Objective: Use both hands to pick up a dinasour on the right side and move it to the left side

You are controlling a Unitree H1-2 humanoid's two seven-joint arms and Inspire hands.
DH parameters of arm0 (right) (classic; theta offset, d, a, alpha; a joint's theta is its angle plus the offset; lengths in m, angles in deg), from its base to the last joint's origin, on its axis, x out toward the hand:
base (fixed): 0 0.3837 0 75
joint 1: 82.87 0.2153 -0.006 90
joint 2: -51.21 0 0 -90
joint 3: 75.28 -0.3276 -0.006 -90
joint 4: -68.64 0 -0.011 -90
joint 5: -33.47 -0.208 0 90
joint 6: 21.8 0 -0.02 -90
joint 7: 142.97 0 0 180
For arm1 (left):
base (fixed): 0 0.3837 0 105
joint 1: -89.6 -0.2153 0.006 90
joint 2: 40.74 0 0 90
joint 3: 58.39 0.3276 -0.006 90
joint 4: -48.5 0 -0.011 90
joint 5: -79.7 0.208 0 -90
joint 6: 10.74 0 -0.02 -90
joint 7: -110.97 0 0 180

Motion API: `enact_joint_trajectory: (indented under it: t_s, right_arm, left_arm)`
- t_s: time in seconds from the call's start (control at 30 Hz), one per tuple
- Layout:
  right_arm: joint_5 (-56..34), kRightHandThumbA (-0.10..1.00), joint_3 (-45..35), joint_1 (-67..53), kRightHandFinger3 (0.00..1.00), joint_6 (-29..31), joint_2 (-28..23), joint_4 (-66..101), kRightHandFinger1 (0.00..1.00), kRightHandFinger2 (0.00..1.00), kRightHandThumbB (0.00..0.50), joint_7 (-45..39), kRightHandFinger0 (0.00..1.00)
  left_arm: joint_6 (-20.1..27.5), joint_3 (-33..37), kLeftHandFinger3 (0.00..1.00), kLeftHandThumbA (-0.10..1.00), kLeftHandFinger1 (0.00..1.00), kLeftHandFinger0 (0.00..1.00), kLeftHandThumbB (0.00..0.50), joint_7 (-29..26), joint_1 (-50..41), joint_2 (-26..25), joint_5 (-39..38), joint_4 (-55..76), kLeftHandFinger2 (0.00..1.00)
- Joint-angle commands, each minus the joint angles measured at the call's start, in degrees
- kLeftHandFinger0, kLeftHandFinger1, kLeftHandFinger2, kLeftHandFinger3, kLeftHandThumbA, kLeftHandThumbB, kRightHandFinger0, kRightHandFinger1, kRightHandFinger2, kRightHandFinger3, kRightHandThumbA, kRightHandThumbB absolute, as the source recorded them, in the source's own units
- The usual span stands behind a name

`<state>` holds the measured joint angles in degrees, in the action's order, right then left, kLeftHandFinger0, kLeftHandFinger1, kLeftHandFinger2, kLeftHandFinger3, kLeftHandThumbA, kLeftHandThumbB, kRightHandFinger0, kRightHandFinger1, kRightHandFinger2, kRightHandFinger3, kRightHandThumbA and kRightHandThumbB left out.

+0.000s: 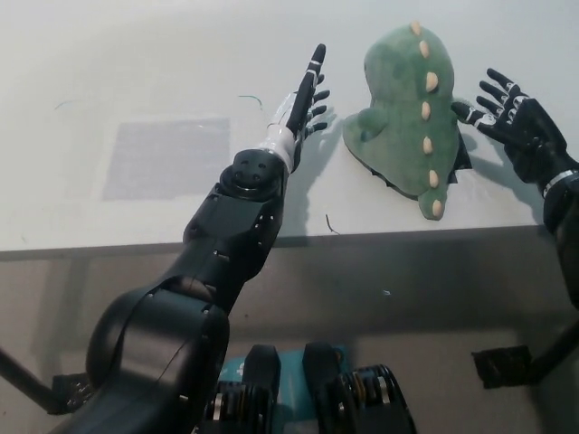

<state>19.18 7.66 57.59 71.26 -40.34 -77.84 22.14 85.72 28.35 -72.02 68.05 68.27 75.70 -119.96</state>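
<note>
Dino [412, 108]: lies on the table [136, 72], right side, between both hands, untouched.
Left hand [303, 101]: fingers straight, apart, empty.
Right hand [508, 113]: fingers spread wide, empty.
Tip: press both palms against opposite flanks evenly before lifting.

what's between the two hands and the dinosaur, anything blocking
Nothing visible. The left hand and right hand flank the green dinosaur, both open, with only bare white table in the gaps.
</note>
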Motion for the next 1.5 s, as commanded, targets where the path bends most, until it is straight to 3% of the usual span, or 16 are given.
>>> enact_joint_trajectory:
  t_s: [0.0, 0.13, 0.33, 0.43, 0.53, 0.67, 0.83, 1.2, 1.3, 1.47]
  right_arm:
    - [0.9, 1.0, -0.1, 3.5, 1.0, 3.6, -0.9, -0.8, 1.0, 1.0, 0.254, -0.7, 1.0]
    - [0.6, 1.0, -0.2, 4.9, 1.0, 4.5, -0.8, -3.0, 1.0, 1.0, 0.25, -1.4, 1.0]
    - [0.8, 1.0, -0.1, 7.4, 1.0, 5.0, -0.6, -5.2, 1.0, 1.0, 0.288, -1.0, 1.0]
    - [0.9, 1.0, 0.0, 7.3, 1.0, 4.9, -0.3, -5.4, 1.0, 1.0, 0.251, -0.9, 1.0]
    - [2.2, 1.0, 0.8, 5.9, 1.0, 5.7, 0.2, -5.5, 1.0, 1.0, 0.254, -0.5, 1.0]
    - [3.1, 1.0, 1.0, 5.5, 1.0, 6.4, 0.8, -9.8, 1.0, 1.0, 0.33, 1.0, 1.0]
    - [3.6, 1.0, 0.9, 5.0, 1.0, 7.5, 1.8, -12.8, 1.0, 1.0, 0.347, 2.2, 1.0]
    - [4.3, 1.0, 1.2, 8.2, 1.0, 8.5, 1.8, -15.5, 1.0, 1.0, 0.287, 2.6, 1.0]
    - [3.7, 1.0, 0.5, 8.5, 1.0, 8.2, 1.9, -15.6, 1.0, 1.0, 0.32, 2.1, 1.0]
    - [5.1, 1.0, 1.4, 9.3, 1.0, 9.4, 2.7, -15.7, 1.0, 1.0, 0.29, 3.4, 1.0]
  left_arm:
    - [0.2, -0.7, 1.0, 1.0, 1.0, 1.0, 0.365, -0.2, 1.9, 0.4, -0.6, 0.2, 1.0]
    - [0.1, 0.0, 1.0, 1.0, 1.0, 1.0, 0.346, -0.5, 1.2, 0.6, 0.2, 0.0, 1.0]
    - [-0.3, -0.7, 1.0, 1.0, 1.0, 1.0, 0.33, -0.1, 1.2, 0.9, -0.6, -0.5, 1.0]
    - [-0.3, -0.3, 1.0, 1.0, 1.0, 1.0, 0.333, -0.5, 0.4, 0.9, 0.0, -0.6, 1.0]
    - [-0.2, -0.1, 1.0, 1.0, 1.0, 1.0, 0.349, -0.8, -0.7, 0.8, 0.2, -0.4, 1.0]
    - [0.0, -0.2, 1.0, 1.0, 1.0, 1.0, 0.37, -1.0, -0.9, 0.6, 0.1, -0.8, 1.0]
    - [-0.2, -0.7, 1.0, 1.0, 1.0, 1.0, 0.368, -0.8, -1.0, 0.9, -0.5, -1.0, 1.0]
    - [-0.5, -1.3, 1.0, 1.0, 1.0, 1.0, 0.387, -0.8, 0.6, 0.5, -0.8, -1.0, 1.0]
    - [-0.5, -1.0, 1.0, 1.0, 1.0, 1.0, 0.406, -0.7, 1.1, 1.0, -0.6, -1.2, 1.0]
    - [-0.6, -0.9, 1.0, 1.0, 1.0, 1.0, 0.399, -0.5, 1.7, 2.3, -0.7, -1.3, 1.0]
